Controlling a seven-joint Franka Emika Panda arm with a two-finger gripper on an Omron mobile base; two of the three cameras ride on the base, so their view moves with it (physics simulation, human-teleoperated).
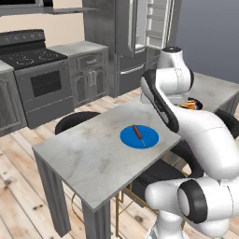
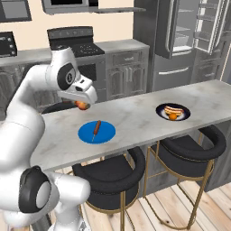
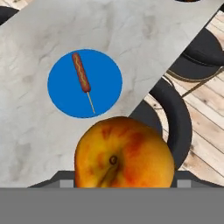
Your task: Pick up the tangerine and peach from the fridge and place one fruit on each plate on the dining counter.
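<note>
Jaws closed on the peach point(image 3: 124, 153), held by the gripper point(image 2: 83, 105) above the dining counter point(image 2: 135, 118). Below lies the blue plate point(image 3: 65, 85) bearing a corn dog point(image 3: 82, 74). Dark plate point(image 2: 180, 109) further along, apparently carrying the tangerine point(image 2: 173, 116). Fridge point(image 2: 180, 40) stands open.

I get flat, even light in all three feeds, bright with no clear source. The counter point(image 1: 88, 158) top shows no glare and hardly any cast shadow; only the space under it is dim. Edges look soft and slightly pixelated. The peach point(image 3: 124, 153) fills the near hand feed, a little blurred.
</note>
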